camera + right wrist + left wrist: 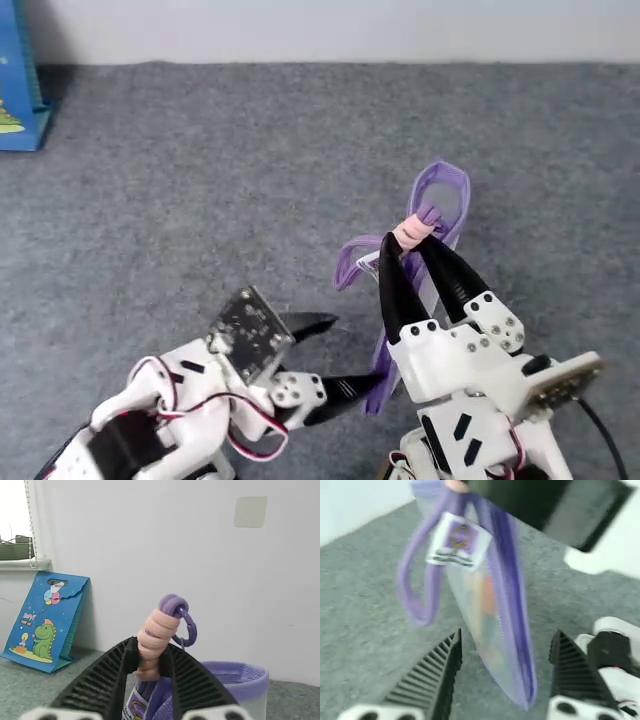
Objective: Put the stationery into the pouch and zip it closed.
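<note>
Your tabletop (200, 180) is covered in grey, carpet-like fabric. You can see a blue gift bag (15, 100) standing on it at the far edge, against the white wall (330, 25).

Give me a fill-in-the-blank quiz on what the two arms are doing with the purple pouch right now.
1. The right gripper is shut on the ____ coiled pull of the pouch.
2. The left gripper, near the pouch's lower end, is ____.
3. The gift bag with a dinosaur is ____.
Missing words: pink, open, blue.
</note>
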